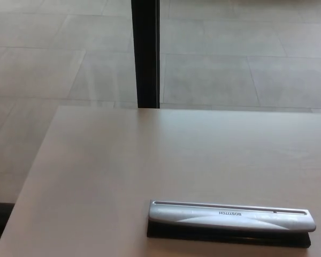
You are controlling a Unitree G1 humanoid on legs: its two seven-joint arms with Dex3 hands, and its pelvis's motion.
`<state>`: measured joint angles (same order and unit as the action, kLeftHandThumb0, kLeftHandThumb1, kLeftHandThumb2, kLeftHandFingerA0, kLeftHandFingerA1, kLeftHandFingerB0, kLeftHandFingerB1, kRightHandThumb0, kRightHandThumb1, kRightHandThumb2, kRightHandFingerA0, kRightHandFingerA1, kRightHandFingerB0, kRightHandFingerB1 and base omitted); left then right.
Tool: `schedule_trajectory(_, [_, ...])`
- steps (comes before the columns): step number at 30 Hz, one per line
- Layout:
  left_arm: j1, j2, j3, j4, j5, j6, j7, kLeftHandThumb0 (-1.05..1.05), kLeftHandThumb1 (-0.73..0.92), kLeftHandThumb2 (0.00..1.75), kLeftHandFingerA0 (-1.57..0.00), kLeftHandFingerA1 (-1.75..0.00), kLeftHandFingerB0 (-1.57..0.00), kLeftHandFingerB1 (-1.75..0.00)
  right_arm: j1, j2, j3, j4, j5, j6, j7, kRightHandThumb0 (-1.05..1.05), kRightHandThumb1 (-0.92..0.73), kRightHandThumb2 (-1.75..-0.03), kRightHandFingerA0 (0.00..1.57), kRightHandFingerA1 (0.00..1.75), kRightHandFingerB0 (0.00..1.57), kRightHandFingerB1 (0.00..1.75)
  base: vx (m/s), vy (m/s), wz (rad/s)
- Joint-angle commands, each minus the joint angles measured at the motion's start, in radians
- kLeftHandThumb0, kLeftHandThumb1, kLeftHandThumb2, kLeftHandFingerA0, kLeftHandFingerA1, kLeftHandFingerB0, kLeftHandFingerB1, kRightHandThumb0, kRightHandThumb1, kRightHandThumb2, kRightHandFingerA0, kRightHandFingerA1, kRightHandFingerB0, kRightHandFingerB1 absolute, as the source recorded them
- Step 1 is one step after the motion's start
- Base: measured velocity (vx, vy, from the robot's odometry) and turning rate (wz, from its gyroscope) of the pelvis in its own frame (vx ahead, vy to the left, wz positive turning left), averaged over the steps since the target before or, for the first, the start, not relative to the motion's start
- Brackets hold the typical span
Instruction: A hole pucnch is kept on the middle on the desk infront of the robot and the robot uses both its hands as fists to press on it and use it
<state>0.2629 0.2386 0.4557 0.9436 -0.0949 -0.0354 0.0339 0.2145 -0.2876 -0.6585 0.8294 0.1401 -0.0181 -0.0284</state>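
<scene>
A pale tiled floor (pixel 224 75) fills the upper part of the head view, crossed by a dark vertical post (pixel 146 53) that comes down to the far edge of a light, smooth bench (pixel 123 171).

The only object on the bench is a long silver Bostitch hole punch (pixel 231 217) with a black base. It lies near the bench's front edge, somewhat to the robot's right of the post's line. Its length runs across the view, tilted slightly so the right end sits a little nearer the camera. The brand lettering reads upside down from here, so the punch probably faces away from the robot. The silver lever bar looks raised on its base, not pressed down. No paper can be seen in it, though the slot itself is hard to make out.

Laying the punch crosswise suits the task. The broad lever then spans left to right, so one fist could come down on each end and the push would be even.

Neither the left hand nor the right hand appears anywhere in the view, nor does any forearm, so their pose and whether the fingers are curled or spread cannot be told. Pressing appears not yet begun. Both fists would need to come over the lever bar.
</scene>
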Motion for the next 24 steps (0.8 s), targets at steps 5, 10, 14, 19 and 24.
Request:
schedule_trajectory(5, [-0.108,0.065,0.316,-0.195,-0.232,0.082,0.223,-0.5,0.58,0.8,-1.02,-0.72,-0.69,-0.7,-0.178,-0.244,-0.425,0.044,0.358,0.077,-0.132,-0.44,-0.75,-0.67,0.56,0.77,0.18,0.48,0.0,0.0,0.0])
schedule_trajectory(10, [-0.265,0.133,0.373,-0.342,-0.224,0.082,0.263,-0.58,0.6,0.77,-1.18,-0.84,-0.76,-0.68,-0.261,-0.343,-0.456,0.005,0.321,0.097,-0.171,-0.31,-0.67,-0.9,0.98,0.86,0.42,0.55,0.0,-0.003,0.01])
schedule_trajectory(14, [-0.459,0.142,0.368,-0.494,-0.216,-0.109,0.247,-0.59,0.64,0.81,-1.04,-1.42,-1.01,-0.75,-0.363,-0.374,-0.458,-0.099,0.331,0.04,-0.111,-0.22,-0.51,-1.2,1.18,1.22,0.85,0.87,0.0,0.0,0.0])
schedule_trajectory(19, [-0.594,0.085,0.273,-0.857,-0.164,0.071,0.327,-0.48,0.45,0.93,-1.04,-1.49,-1.02,-1.04,-0.413,-0.252,-0.409,-0.522,0.393,0.129,-0.147,-0.31,-0.43,-1.18,1.12,1.63,0.94,1.05,0.0,0.0,0.0])
schedule_trajectory(24, [-0.628,-0.046,0.071,-1.151,-0.118,0.091,0.281,-0.12,0.76,0.9,-0.84,-1.75,-0.66,-1.24,-0.432,-0.144,-0.226,-0.958,0.423,0.195,-0.183,-0.41,-0.32,-1.16,1.17,1.69,0.99,1.09,0.0,0.0,0.0])
